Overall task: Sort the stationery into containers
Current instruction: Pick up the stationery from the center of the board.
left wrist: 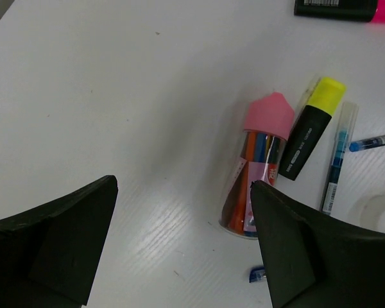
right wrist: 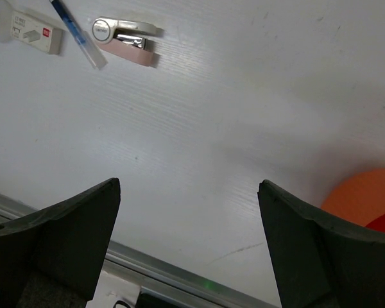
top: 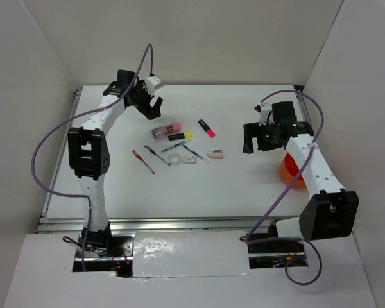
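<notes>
The stationery lies in a loose cluster mid-table: a pink tube (top: 165,129), a yellow-capped highlighter (top: 179,136), a pink-capped highlighter (top: 207,128), a red pen (top: 143,162), blue pens (top: 157,154), a clear tape ring (top: 174,158), a white eraser and a pink stapler (top: 215,154). The orange cup (top: 289,170) stands at the right, partly hidden under my right arm. My left gripper (top: 152,109) is open and empty, up and left of the tube (left wrist: 260,167). My right gripper (top: 256,144) is open and empty, between the stapler (right wrist: 128,42) and the cup (right wrist: 362,196).
White walls close in the table at the back and on both sides. A metal rail (top: 179,224) runs along the near edge. Purple cables (top: 51,138) loop off both arms. The yellow highlighter (left wrist: 311,128) lies against the tube, with a blue pen (left wrist: 337,160) beside it.
</notes>
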`<state>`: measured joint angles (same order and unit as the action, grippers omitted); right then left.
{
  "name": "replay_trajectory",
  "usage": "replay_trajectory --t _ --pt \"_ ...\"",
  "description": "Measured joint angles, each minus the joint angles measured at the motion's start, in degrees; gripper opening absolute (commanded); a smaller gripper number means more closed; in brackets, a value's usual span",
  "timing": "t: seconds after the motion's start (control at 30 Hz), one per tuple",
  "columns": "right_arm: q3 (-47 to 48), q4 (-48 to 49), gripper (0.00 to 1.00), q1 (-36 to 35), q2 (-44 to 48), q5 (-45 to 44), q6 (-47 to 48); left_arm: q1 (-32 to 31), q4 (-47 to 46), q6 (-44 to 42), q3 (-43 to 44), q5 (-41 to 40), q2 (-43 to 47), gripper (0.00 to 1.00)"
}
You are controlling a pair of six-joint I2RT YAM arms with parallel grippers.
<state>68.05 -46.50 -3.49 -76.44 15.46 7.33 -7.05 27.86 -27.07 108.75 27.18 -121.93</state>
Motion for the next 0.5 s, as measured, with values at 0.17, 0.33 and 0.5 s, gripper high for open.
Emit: replay_trajectory --t 0.17,0.33,0.5 --pt "0.92 -0.31 0.94 0.07 -2.19 0.37 0.02 1.25 3.96 -2.91 5.35 4.85 -6.01 0.95" --pt "1.99 -0.35 0.94 0.15 -2.56 0.48 0.04 0.61 7.89 -5.62 4.48 7.17 -7.45 0.95" --pt "2.10 -0.50 0.93 0.15 -2.86 0.87 0.04 -0.31 9.70 -6.56 4.28 6.58 -7.72 0.94"
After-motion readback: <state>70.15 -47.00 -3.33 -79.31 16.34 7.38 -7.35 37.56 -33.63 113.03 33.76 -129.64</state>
